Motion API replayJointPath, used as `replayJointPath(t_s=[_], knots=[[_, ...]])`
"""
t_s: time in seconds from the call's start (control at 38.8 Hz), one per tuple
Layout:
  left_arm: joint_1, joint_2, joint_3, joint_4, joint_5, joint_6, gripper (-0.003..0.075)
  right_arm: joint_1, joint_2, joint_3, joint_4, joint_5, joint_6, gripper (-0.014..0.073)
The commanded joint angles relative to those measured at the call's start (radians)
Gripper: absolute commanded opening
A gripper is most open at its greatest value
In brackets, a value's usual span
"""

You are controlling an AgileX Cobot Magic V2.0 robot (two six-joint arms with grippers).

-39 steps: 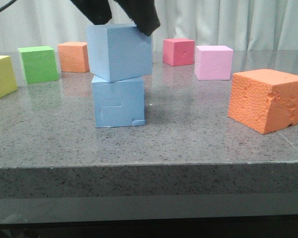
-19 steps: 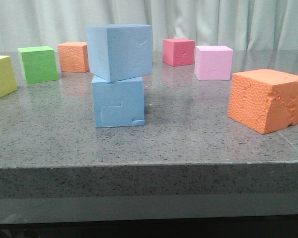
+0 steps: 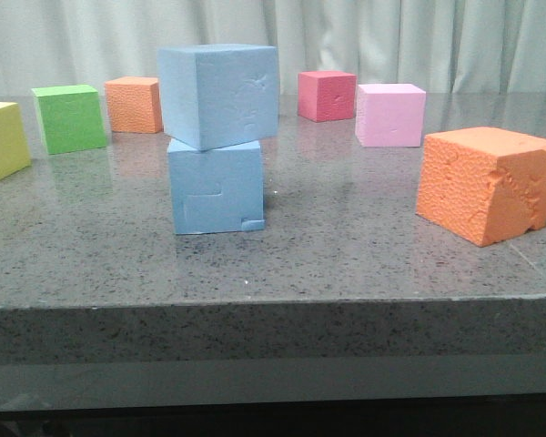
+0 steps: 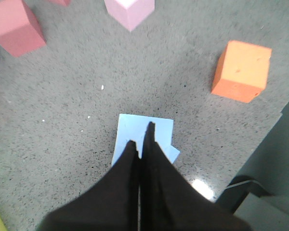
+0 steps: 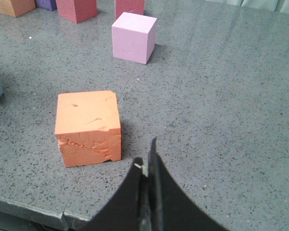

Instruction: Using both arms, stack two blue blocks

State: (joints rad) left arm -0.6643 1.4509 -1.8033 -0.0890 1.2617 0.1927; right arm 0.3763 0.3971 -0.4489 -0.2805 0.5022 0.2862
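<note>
Blue blocks [image 3: 217, 137] stacked; left tool [image 4: 140, 137] closed above them.

The counter [image 3: 346, 264] is dark grey speckled stone with a thick front edge. Resting directly on it, left of centre, is the lower blue block [image 3: 217, 187], with a notch at its bottom right corner. Far left sits a yellow cube [image 3: 2, 141], cut off by the frame, and behind it a green cube [image 3: 69, 117], then a small orange cube [image 3: 135, 104]. Toward the back right stand a red cube [image 3: 327, 96] and a pink cube [image 3: 391, 114] close together. Near the right front lies a big orange cube [image 3: 487, 182], its faces rough and seemingly chipped.
</note>
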Motion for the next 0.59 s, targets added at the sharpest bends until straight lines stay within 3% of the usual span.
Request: replayJointPath(t_s=[0.0, 0.18, 0.57], knots=[[-0.008, -0.117, 0.024, -0.036, 0.012, -0.014, -0.0020, -0.007, 0.006, -0.023, -0.029, -0.077, -0.007, -0.0061], [-0.008, -0.304, 0.208, -0.093, -0.053, -0.014, -0.0020, -0.007, 0.006, -0.023, -0.029, -0.077, -0.007, -0.0061], [-0.008, -0.840, 0.712, -0.185, -0.549, -0.014, -0.0020, -0.007, 0.006, -0.023, -0.029, -0.077, -0.007, -0.0061]])
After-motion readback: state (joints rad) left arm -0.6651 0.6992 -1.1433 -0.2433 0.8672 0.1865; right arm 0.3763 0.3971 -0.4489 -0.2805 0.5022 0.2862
